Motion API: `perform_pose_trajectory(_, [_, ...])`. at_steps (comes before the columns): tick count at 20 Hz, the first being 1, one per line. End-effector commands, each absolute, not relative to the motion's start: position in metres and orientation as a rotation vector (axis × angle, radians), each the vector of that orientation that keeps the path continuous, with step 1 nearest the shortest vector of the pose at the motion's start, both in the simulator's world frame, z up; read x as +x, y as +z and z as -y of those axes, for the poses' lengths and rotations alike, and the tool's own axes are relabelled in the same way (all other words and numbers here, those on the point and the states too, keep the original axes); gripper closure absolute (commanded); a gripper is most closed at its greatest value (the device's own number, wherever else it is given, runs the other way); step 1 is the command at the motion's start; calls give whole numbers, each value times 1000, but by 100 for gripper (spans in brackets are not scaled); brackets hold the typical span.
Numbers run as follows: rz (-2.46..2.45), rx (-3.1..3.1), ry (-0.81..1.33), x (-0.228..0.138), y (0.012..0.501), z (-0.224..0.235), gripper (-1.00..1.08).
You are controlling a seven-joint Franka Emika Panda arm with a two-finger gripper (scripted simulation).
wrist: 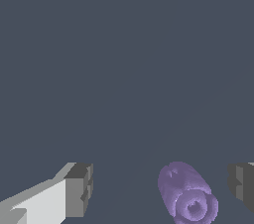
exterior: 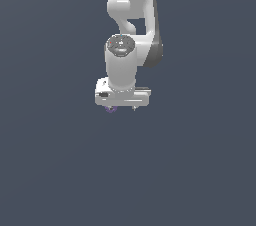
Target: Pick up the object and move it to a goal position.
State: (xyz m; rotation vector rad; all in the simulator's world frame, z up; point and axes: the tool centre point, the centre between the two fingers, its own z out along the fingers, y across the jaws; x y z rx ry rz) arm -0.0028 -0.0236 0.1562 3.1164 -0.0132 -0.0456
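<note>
The object is a small purple bumpy cylinder (wrist: 187,194). In the wrist view it lies on the grey floor between my two fingers, nearer to the dark-padded finger (wrist: 241,184) than to the other finger (wrist: 79,189). Neither finger touches it. My gripper (wrist: 161,187) is open wide and empty. In the exterior view the white hand points straight down and hides most of the cylinder. Only a sliver of purple (exterior: 112,109) shows under the hand's edge, toward the exterior view's left of the gripper (exterior: 122,107).
A plain dark grey floor (exterior: 60,160) fills both views. The white arm (exterior: 130,15) rises behind the hand at the top of the exterior view. No other objects or marks show.
</note>
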Motion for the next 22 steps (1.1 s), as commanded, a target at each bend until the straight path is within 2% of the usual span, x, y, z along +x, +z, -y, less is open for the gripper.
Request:
perform_pose_trajectory(1, [13, 3116, -46, -3, 156, 24, -92])
perform_pose_trajectory(22, [-19, 3141, -42, -14, 157, 32, -92])
